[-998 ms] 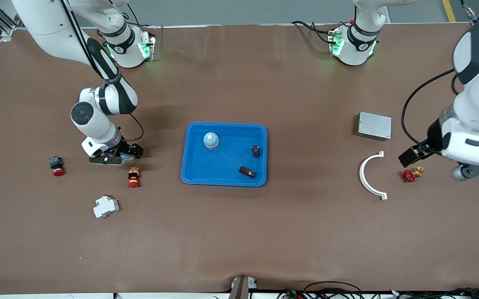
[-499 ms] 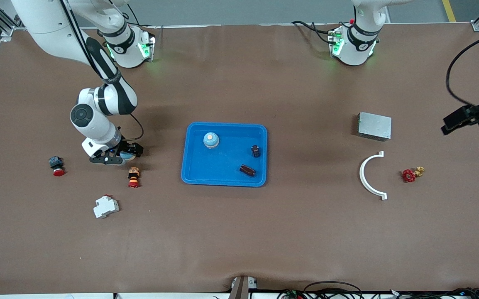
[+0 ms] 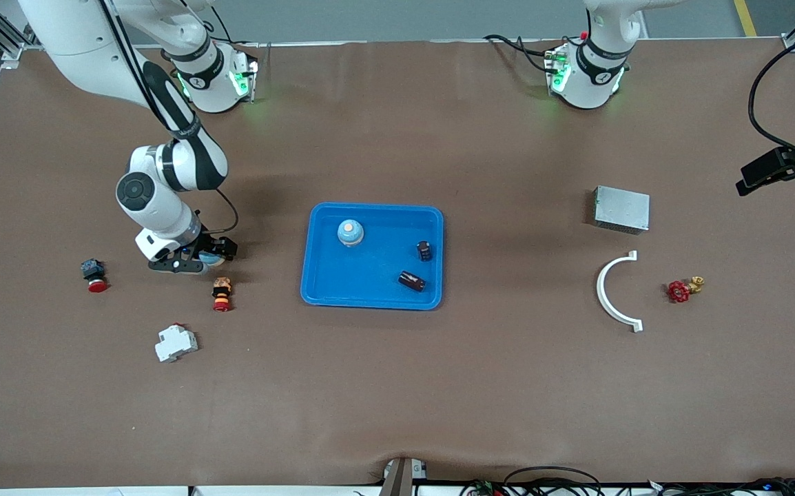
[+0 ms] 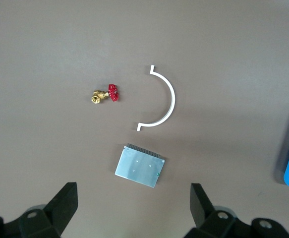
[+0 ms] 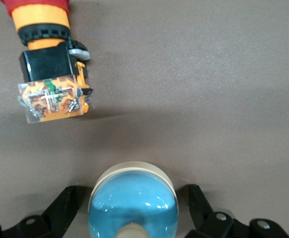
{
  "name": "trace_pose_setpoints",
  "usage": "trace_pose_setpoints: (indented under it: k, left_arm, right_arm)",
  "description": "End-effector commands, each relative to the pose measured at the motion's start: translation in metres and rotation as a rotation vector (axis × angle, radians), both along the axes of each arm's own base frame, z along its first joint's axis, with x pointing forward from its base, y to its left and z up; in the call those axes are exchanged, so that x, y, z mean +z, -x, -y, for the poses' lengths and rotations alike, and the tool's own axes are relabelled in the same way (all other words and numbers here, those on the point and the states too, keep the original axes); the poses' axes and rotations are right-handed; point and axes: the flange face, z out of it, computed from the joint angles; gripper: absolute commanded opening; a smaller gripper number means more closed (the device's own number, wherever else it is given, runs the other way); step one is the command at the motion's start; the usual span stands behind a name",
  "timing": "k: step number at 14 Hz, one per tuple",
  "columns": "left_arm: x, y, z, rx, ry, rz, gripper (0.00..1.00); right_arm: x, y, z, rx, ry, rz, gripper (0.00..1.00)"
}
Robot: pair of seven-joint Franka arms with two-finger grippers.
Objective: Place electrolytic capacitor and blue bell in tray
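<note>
The bright-blue tray (image 3: 370, 297) lies mid-table. Inside it stand a blue bell (image 3: 350, 233) and two dark electrolytic capacitors, one (image 3: 424, 251) by the wall and one (image 3: 411, 280) lying on its side. A second blue bell (image 5: 133, 203) sits on the table toward the right arm's end. My right gripper (image 5: 133, 198) is down around it, open, with a finger on each side and small gaps. The same gripper (image 3: 194, 260) shows low on the table in the front view. My left gripper (image 4: 133, 198) is open and holds nothing, high over the left arm's end of the table.
An orange-and-red push button (image 3: 221, 293) lies close to the right gripper, with another red button (image 3: 94, 275) and a white breaker (image 3: 176, 342) nearby. At the left arm's end lie a grey metal box (image 3: 621, 209), a white curved piece (image 3: 611, 293) and a red-handled valve (image 3: 680, 290).
The left arm has lifted and swung away from the valve toward the table's edge, mostly leaving the front view. The lying capacitor shifted slightly. The right gripper has stayed put.
</note>
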Motion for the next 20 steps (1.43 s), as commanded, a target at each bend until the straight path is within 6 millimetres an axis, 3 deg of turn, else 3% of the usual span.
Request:
trace_pose_setpoints:
  k: [1,4,8,9,10,11,13,17,20]
  left_arm:
    - [0.010,0.006,0.002,-0.009,0.012,0.008,1.00]
    - [0.020,0.000,0.012,-0.028,0.014,0.039,1.00]
    - [0.030,0.001,0.004,-0.019,0.011,0.060,1.00]
    - [0.029,0.000,0.002,-0.014,0.008,0.059,1.00]
    - [0.027,-0.002,0.002,-0.014,0.010,0.054,1.00]
    - [0.022,-0.005,0.001,-0.012,0.013,0.047,1.00]
    - [0.020,-0.007,0.003,0.000,0.015,0.047,1.00]
    - [0.025,-0.006,0.004,0.001,0.014,0.064,1.00]
    - [0.025,-0.006,0.006,0.001,0.014,0.065,1.00]
  right_arm:
    - [0.008,0.000,0.000,-0.002,-0.002,-0.008,1.00]
    - [0.008,0.000,0.000,-0.005,-0.002,-0.008,1.00]
    - [0.008,0.000,0.000,0.000,-0.002,-0.008,0.96]
    - [0.008,0.000,0.000,-0.002,-0.002,-0.006,0.68]
    - [0.008,0.000,-0.001,-0.005,-0.002,-0.007,0.28]
    - [0.011,-0.001,-0.002,-0.008,-0.004,-0.002,0.00]
    - [0.022,-0.005,-0.001,-0.011,-0.003,-0.016,0.00]
    - [0.076,-0.019,-0.006,-0.018,-0.003,-0.102,0.00]
    - [0.109,-0.023,-0.024,-0.079,-0.075,-0.106,0.00]
